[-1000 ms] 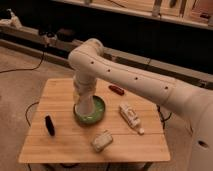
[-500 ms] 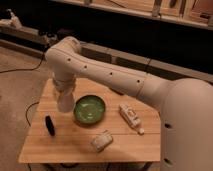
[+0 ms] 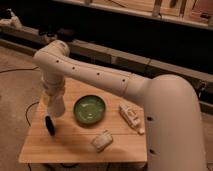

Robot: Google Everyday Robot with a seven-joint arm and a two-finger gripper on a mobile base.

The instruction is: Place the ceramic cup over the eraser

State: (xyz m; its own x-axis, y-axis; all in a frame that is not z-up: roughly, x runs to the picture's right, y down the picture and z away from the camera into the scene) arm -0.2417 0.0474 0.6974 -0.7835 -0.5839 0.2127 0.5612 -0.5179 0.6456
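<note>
The arm reaches from the right over the wooden table [image 3: 75,145] and bends down at its left side. My gripper [image 3: 54,99] hangs there, shut on the off-white ceramic cup [image 3: 57,108], which blends with the arm's end and is held well above the tabletop. The black eraser [image 3: 50,125] lies on the table below and slightly left of the cup, apart from it. The cup is to the left of the green bowl [image 3: 90,110].
A flat white tube-like pack [image 3: 131,118] lies right of the bowl. A cream rectangular block [image 3: 102,141] lies near the front edge. Dark shelving runs behind the table. The floor lies to the left, with a cable on it.
The arm has swung left from over the green bowl, carrying the cup to the table's left side, above the eraser. The bowl now shows fully.
</note>
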